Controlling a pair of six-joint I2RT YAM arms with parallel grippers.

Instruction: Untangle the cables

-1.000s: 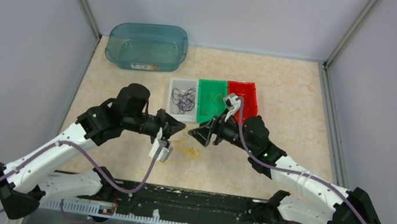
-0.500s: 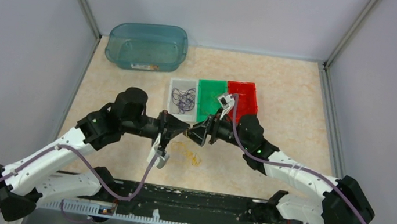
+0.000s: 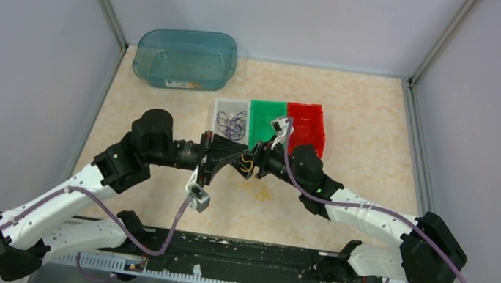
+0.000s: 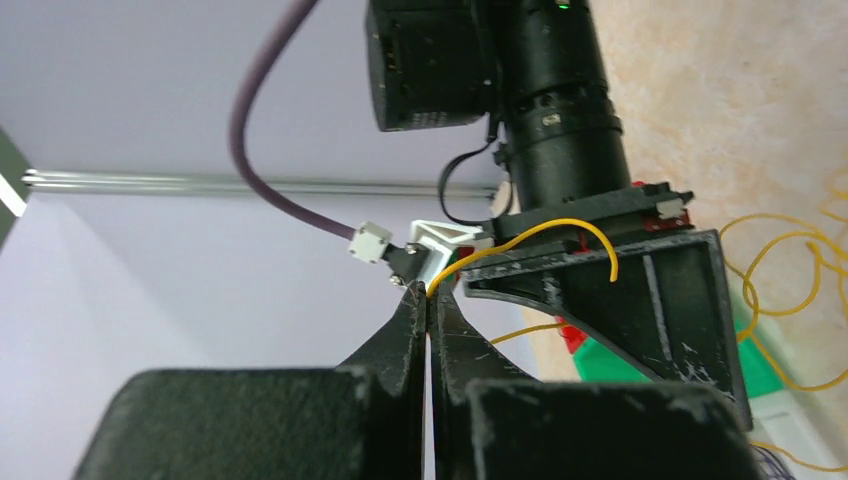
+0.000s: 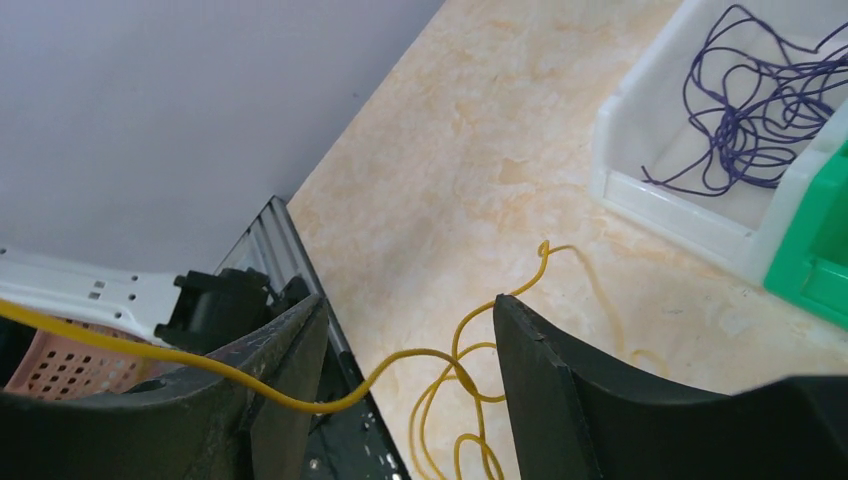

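Note:
My left gripper (image 4: 428, 292) is shut on a thin yellow cable (image 4: 545, 230), which arcs out from its tips over the right gripper's black finger. In the top view both grippers meet in front of the bins, the left gripper (image 3: 227, 159) with its tips above the right gripper's fingers. My right gripper (image 5: 408, 302) is open. The yellow cable (image 5: 455, 362) runs across the gap between its jaws and hangs in loose loops above the table. A clump of dark purple cables (image 5: 745, 110) lies in the white bin (image 3: 221, 108).
A green bin (image 3: 265, 118) and a red bin (image 3: 307, 122) stand in a row right of the white bin. A teal plastic tub (image 3: 185, 57) sits at the back left. Grey walls enclose the beige table (image 3: 368, 128).
Both grippers moved toward each other and now meet in front of the bins. The yellow cable has lifted off the table between them. The right jaws have narrowed a little.

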